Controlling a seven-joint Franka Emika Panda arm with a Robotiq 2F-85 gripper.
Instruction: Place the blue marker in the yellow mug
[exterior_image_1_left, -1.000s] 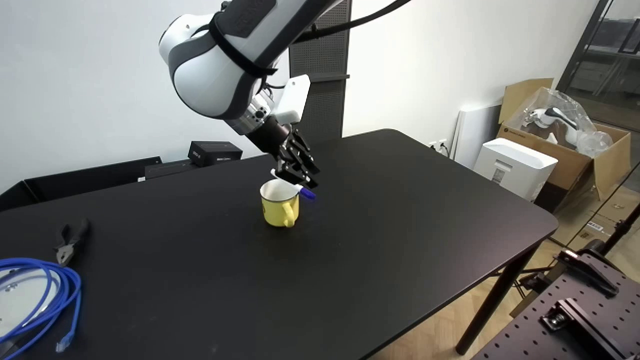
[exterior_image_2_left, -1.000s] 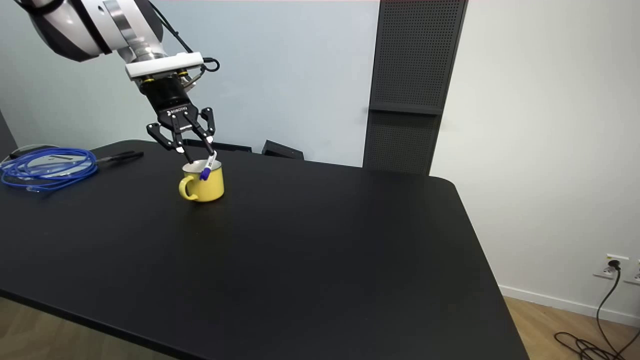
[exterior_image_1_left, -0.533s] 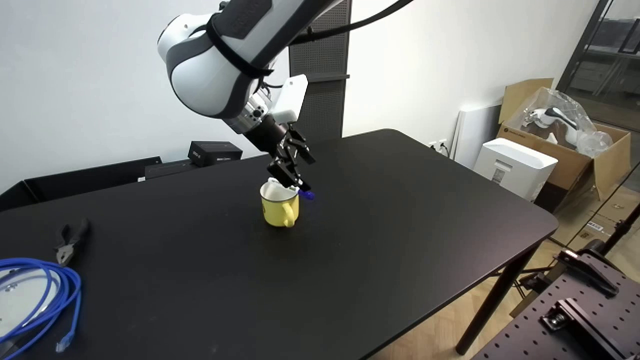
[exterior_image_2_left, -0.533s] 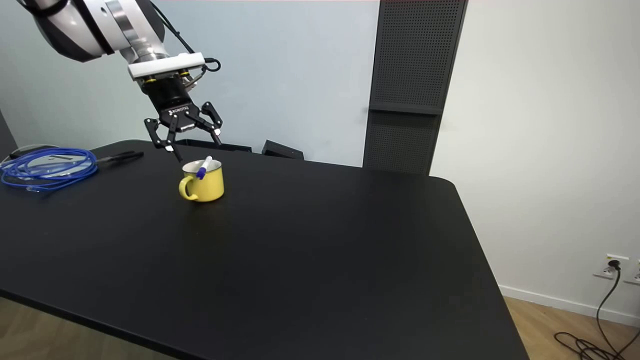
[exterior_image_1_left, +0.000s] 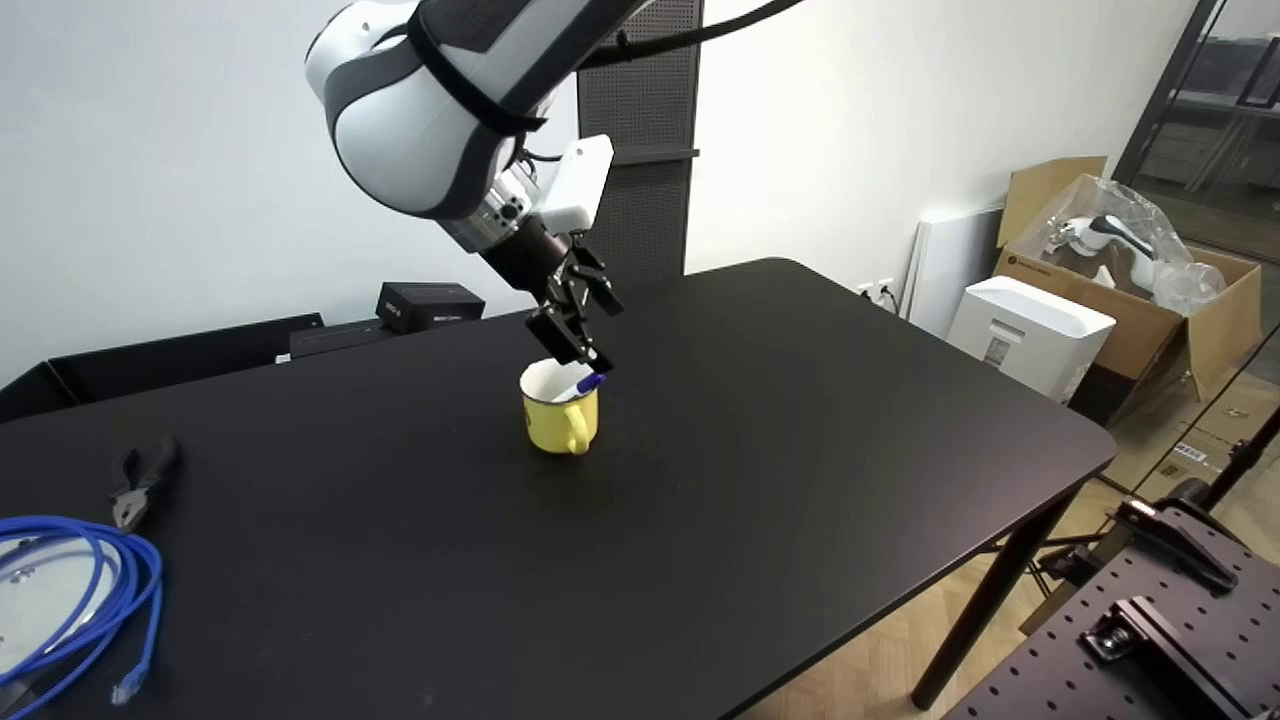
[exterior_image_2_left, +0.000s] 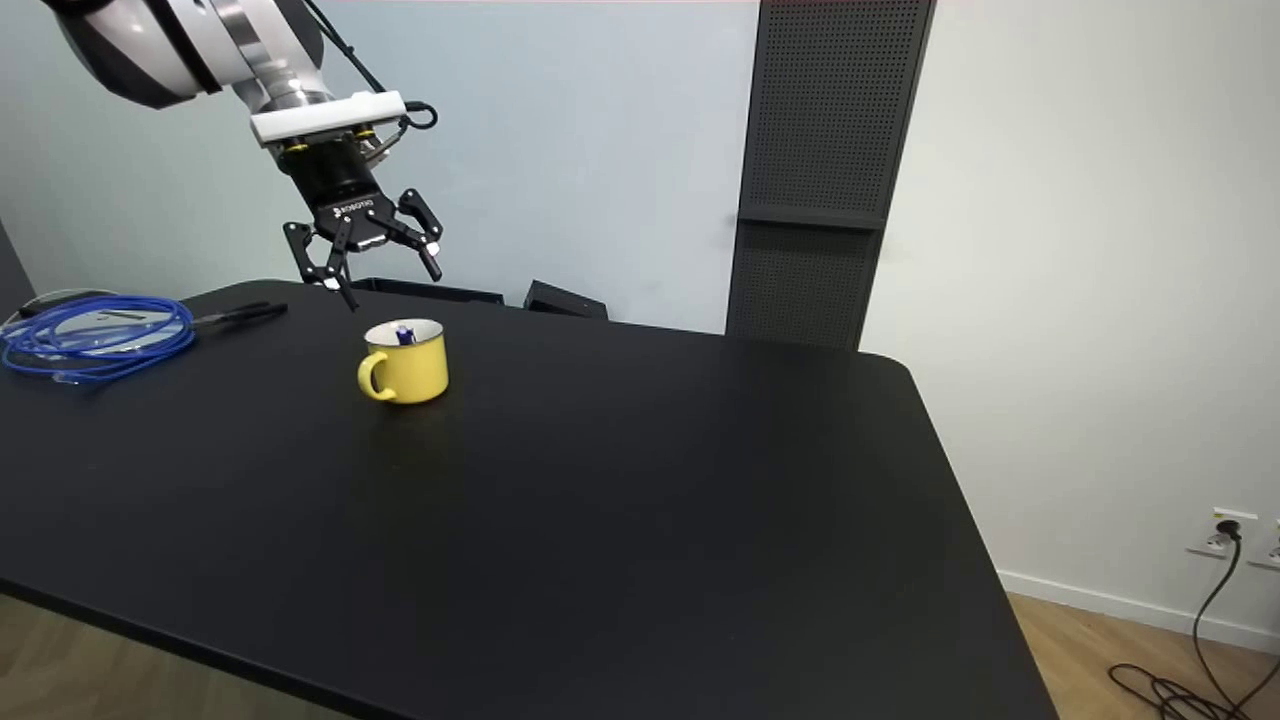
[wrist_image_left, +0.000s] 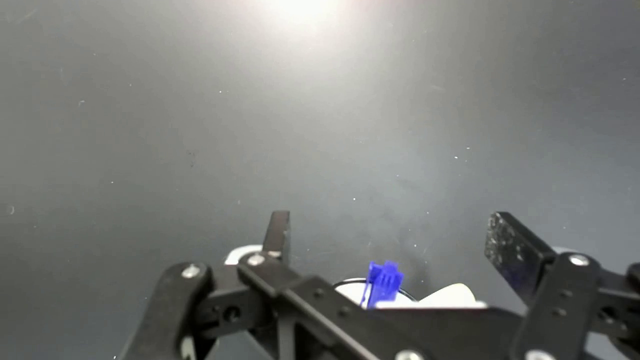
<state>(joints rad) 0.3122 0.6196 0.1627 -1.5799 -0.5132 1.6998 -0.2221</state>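
Blue-capped marker (exterior_image_1_left: 579, 388) tilted in yellow mug (exterior_image_1_left: 548, 427); gripper (exterior_image_2_left: 395, 290) spread wide. Marker judged light, stiff; best gripped by cap (wrist_image_left: 384, 283).

In an exterior view you see only the dark blue cap of the slim white-barrelled marker (exterior_image_2_left: 405, 336); the near wall of the squat yellow cylindrical mug (exterior_image_2_left: 415, 375) hides the rest. You cannot tell whether the marker touches the bottom inside. In the wrist view, the links of the black metal pincer (wrist_image_left: 387, 232) cover much of the mug, and you cannot distinguish the barrel. The upper edge cuts the white-and-grey robot arm (exterior_image_1_left: 420, 150) in both exterior views. The coiled blue cable (exterior_image_1_left: 128, 590) is cut at the left, the flat black bench (exterior_image_1_left: 450, 600) at the bottom.
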